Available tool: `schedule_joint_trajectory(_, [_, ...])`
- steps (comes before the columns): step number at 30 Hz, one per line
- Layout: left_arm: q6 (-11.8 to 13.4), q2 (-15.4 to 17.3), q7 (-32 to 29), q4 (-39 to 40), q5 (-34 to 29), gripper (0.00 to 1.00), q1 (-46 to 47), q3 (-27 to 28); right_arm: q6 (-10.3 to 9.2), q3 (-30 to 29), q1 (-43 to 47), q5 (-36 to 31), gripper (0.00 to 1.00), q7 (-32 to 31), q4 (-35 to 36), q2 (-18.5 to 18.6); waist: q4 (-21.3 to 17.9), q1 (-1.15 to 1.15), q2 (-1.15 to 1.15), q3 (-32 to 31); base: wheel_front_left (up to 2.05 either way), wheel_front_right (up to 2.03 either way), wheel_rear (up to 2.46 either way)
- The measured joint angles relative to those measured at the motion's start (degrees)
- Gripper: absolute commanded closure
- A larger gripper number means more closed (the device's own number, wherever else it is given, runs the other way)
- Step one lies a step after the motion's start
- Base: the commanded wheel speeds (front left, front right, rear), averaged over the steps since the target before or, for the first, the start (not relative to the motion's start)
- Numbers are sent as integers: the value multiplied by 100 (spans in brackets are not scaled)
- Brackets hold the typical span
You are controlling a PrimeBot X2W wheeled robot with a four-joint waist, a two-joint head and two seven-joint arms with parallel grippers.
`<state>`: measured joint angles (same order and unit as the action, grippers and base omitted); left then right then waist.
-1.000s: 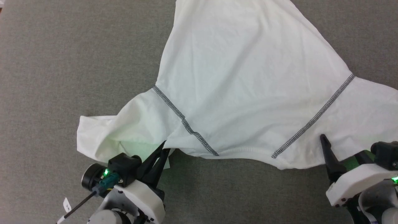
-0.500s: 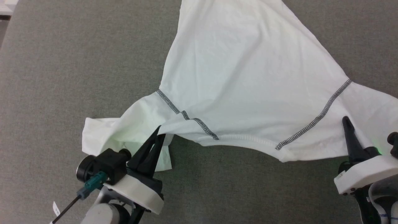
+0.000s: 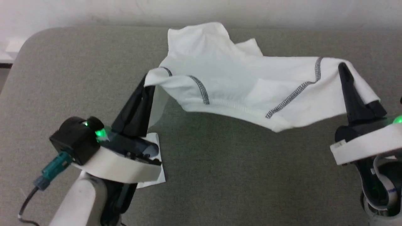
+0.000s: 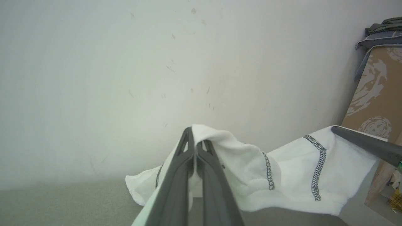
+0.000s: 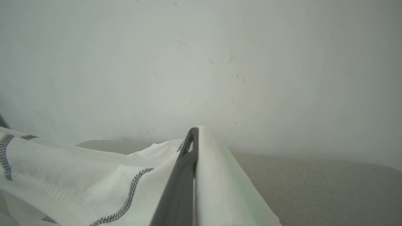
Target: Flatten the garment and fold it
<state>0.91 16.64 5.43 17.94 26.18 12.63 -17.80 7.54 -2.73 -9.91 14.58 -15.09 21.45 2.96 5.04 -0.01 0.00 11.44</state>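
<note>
The garment (image 3: 232,81), a white T-shirt with dark zigzag seams, hangs lifted between my two grippers above the grey table (image 3: 220,175), its far part still trailing on the surface. My left gripper (image 3: 147,81) is shut on the shirt's left shoulder edge; in the left wrist view the left gripper (image 4: 195,133) has cloth (image 4: 282,175) draped over its tips. My right gripper (image 3: 341,66) is shut on the right shoulder area. In the right wrist view the garment (image 5: 78,175) covers one finger of the right gripper (image 5: 196,130). The neckline sags between both grips.
A pale wall (image 3: 201,9) stands behind the table's far edge. The table's rounded left corner (image 3: 28,37) shows at upper left. A brown patterned panel (image 4: 380,94) with folded cloth on top stands at the right in the left wrist view.
The right gripper closed on the shirt. Both grippers have risen with the shirt's near edge, so the cloth now hangs off the table; the head camera has tilted up, showing the wall.
</note>
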Motion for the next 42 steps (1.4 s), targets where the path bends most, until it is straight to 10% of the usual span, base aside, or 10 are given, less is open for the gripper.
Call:
schedule_joint_trajectory(20, [218,202,-2247,848,839,100,2665,412,0,205,-2751,581,100,-1896,550,3,-343,0,0,-762,0,0,0])
schedule_joint_trajectory(33, [-16,432,-3041,-758,1201,100,3979,358,0,252,-3904,252,100,-2574,-810,3,-497,1,0,-178,0,0,0])
schedule_joint_trajectory(42, [-194,677,-2646,-2444,497,100,6180,436,0,260,-6388,-1007,100,-1785,-2566,4,-629,3,0,784,0,0,0])
